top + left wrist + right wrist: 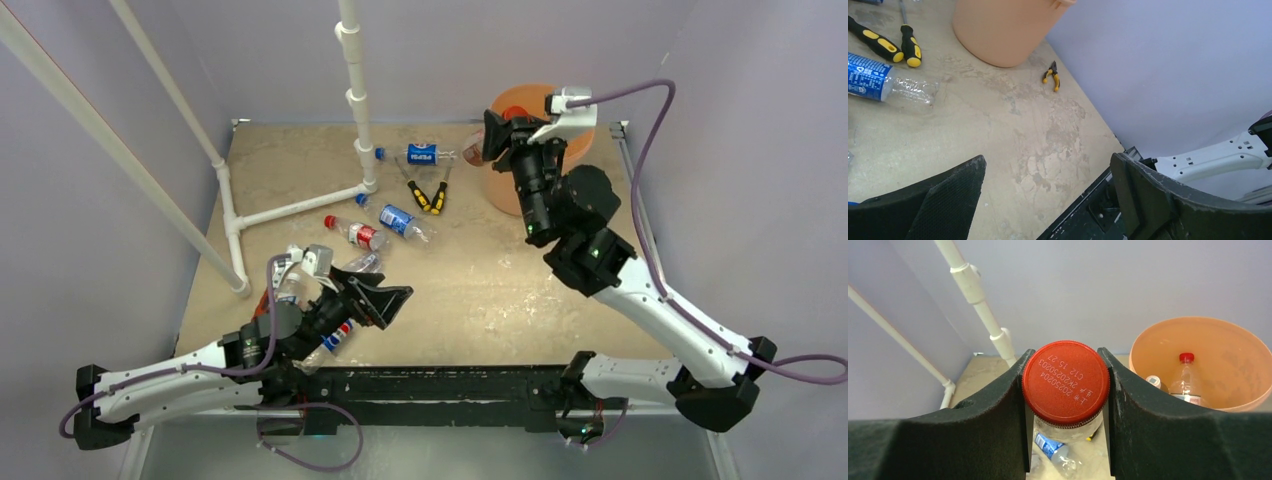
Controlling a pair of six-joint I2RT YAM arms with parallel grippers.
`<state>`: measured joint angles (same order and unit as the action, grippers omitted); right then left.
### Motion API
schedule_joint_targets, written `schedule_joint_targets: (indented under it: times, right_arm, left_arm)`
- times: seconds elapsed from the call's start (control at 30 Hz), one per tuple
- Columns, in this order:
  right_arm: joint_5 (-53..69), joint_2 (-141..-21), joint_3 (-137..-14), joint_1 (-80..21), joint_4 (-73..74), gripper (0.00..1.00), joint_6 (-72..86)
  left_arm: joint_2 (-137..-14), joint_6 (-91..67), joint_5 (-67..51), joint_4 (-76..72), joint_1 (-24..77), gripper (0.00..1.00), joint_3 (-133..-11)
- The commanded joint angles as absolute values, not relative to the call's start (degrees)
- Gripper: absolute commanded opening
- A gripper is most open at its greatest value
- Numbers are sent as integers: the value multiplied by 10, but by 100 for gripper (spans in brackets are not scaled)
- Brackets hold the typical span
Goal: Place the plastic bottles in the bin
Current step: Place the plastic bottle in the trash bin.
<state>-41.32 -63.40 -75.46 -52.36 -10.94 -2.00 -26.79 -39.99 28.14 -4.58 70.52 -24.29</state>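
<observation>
My right gripper (1065,360) is shut on the neck of a clear bottle with a red cap (1066,382), held up in the air just left of the orange bin (1228,355). Inside the bin lie a red-capped bottle (1186,376) and a white-capped one (1154,382). In the top view the right gripper (488,140) hangs at the bin's (503,190) left rim. My left gripper (397,300) stands open and empty low over the table's near side (1048,165). Several bottles lie on the table, among them a blue-labelled one (422,154), another (398,219) and a red-labelled one (360,233).
Yellow-and-black screwdrivers (428,195) lie between the bottles and the bin. A small pair of pliers (1052,78) lies near the bin's base (998,30). A white pipe frame (355,100) stands at the back left. Purple walls close in the table.
</observation>
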Motion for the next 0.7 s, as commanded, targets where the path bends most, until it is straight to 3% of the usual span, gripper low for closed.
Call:
schedule_joint_targets:
  times: [0.0,0.17,0.4,0.67]
  right_arm:
    - [-359,-656,-823,-458,-61,0,52]
    - [-363,-655,-828,-359,-51,0,106]
    - [-443,-625,-737,-297,-166,0,85]
    - [-388,-694,-736,-204,-163,0,121]
  left_arm:
    - [-261,-413,259,-61,706,95,-246]
    - [-243,-410,261,-48,706,95,-249]
    - [-239,-427,259,-69,706,93,-224]
    - [-272,-439,253,-97,706,92,-211]
